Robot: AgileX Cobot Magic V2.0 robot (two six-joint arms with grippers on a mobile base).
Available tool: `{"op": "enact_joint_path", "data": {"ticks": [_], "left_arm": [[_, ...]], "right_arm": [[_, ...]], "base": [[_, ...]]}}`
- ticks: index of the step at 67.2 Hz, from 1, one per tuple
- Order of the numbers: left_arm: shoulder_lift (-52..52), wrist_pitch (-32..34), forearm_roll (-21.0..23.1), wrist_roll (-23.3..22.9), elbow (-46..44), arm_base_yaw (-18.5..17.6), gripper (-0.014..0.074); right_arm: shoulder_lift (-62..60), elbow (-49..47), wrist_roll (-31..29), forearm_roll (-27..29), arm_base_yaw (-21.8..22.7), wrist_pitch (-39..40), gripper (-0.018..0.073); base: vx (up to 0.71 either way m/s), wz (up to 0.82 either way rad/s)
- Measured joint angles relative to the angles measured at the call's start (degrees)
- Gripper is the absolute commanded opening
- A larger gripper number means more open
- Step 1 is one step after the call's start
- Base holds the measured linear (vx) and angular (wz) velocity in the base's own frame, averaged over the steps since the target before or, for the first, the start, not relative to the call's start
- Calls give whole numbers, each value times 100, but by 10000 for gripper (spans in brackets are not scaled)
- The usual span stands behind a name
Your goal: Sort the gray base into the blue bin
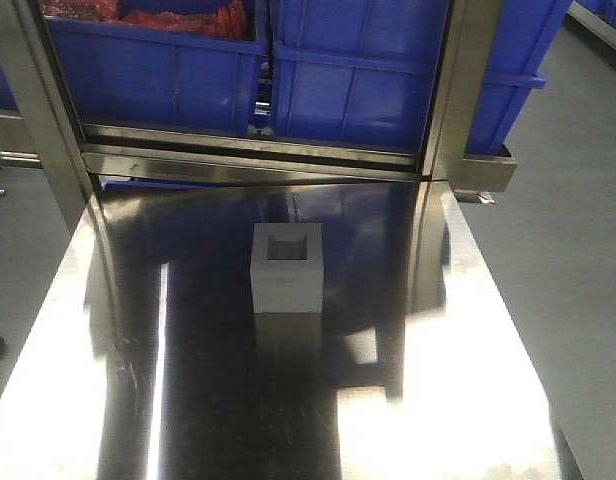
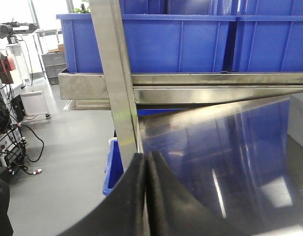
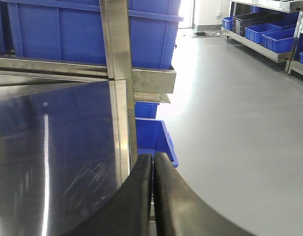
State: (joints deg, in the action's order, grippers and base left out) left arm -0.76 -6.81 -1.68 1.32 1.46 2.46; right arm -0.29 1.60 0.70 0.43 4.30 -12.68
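Note:
The gray base (image 1: 286, 268) stands alone in the middle of the shiny steel table (image 1: 188, 400), with its square recess facing up. Blue bins line the shelf behind the table: one (image 1: 153, 75) at the left with red contents and another (image 1: 363, 85) to its right. My left gripper (image 2: 147, 155) is shut and empty, hovering by the table's left edge. Over the table's right edge, my right gripper (image 3: 152, 156) is likewise shut with nothing in it. Neither gripper appears in the front view, and both are well away from the base.
Steel uprights (image 1: 453, 90) frame the shelf at the back corners of the table. Smaller blue bins sit on the floor under each table edge (image 2: 112, 164) (image 3: 151, 135). Cables and equipment (image 2: 9, 142) lie on the floor to the left.

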Motion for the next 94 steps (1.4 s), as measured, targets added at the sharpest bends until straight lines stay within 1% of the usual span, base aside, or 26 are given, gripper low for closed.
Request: {"op": "enact_joint_path", "data": {"ticks": [16, 30, 36, 45, 51, 58, 65, 69, 75, 78, 82, 85, 89, 90, 92, 94], "left_arm": [[0, 0, 0, 0, 0, 0, -6], [0, 180, 19, -9, -39, 0, -6], [0, 105, 168, -132, -324, 0, -6], [184, 13, 168, -132, -1096, 0, -6], [749, -275, 168, -132, -1769, 0, -6], [1671, -1025, 168, -65, -2547, 0, -6], [2543, -1731, 168, -25, -3100, 0, -6], [2926, -1894, 168, -25, -3288, 0, -6], [3226, -1971, 168, -25, -3395, 0, 2], [3301, -1978, 168, -25, -3395, 0, 20], [3321, -2003, 168, -25, -3395, 0, 74], [3321, -2009, 168, -25, -3395, 0, 131], [3321, -2009, 168, -25, -3405, 0, 254], [3321, -2009, 168, -25, -3405, 0, 304], [3321, -2009, 168, -25, -3405, 0, 357], [3321, -2009, 168, -25, -3405, 0, 447]], "right_arm": [[0, 0, 0, 0, 0, 0, -5], [0, 0, 0, 0, 0, 0, -5], [0, 0, 0, 0, 0, 0, -5], [0, 0, 0, 0, 0, 0, -5], [0, 0, 0, 0, 0, 0, -5], [0, 0, 0, 0, 0, 0, -5], [0, 0, 0, 0, 0, 0, -5], [0, 0, 0, 0, 0, 0, -5], [0, 0, 0, 0, 0, 0, -5], [0, 0, 0, 0, 0, 0, -5], [0, 0, 0, 0, 0, 0, -5], [0, 0, 0, 0, 0, 0, -5], [0, 0, 0, 0, 0, 0, -5], [0, 0, 0, 0, 0, 0, -5], [0, 0, 0, 0, 0, 0, -5], [0, 0, 0, 0, 0, 0, -5]], "base": [[0, 0], [0, 0], [0, 0], [0, 0], [0, 0], [0, 0], [0, 0], [0, 0], [0, 0], [0, 0], [0, 0], [0, 0], [0, 0], [0, 0], [0, 0], [0, 0]]}}
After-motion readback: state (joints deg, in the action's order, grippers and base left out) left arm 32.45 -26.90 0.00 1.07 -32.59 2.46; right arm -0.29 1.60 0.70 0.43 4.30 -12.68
